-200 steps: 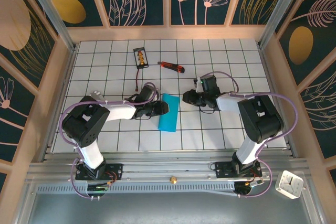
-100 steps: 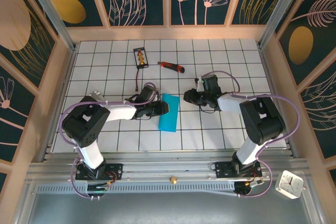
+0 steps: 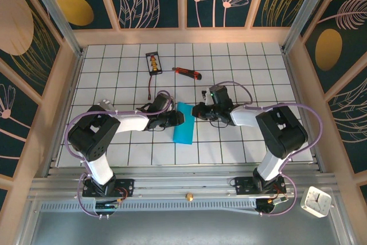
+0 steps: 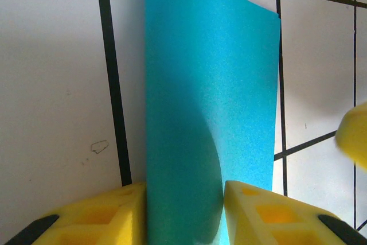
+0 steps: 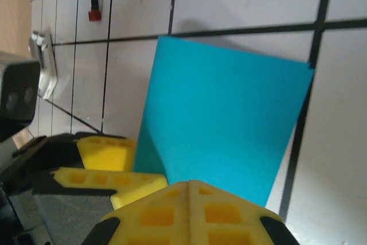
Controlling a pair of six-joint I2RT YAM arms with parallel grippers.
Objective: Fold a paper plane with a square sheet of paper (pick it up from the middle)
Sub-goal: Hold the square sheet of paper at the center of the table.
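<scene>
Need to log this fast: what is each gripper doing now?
Left gripper: fingers apart, square sheet of paper between them; grip cannot be told.
Right gripper: shut, tips at the sheet's edge.

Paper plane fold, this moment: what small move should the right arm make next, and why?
Probably press the shut right pincer down on the square sheet of paper and slide it along the edge to flatten the fold. The sheet is folded to a narrow rectangle, its upper layer bulges and a corner curls, and the left pincer is part open over it.
</scene>
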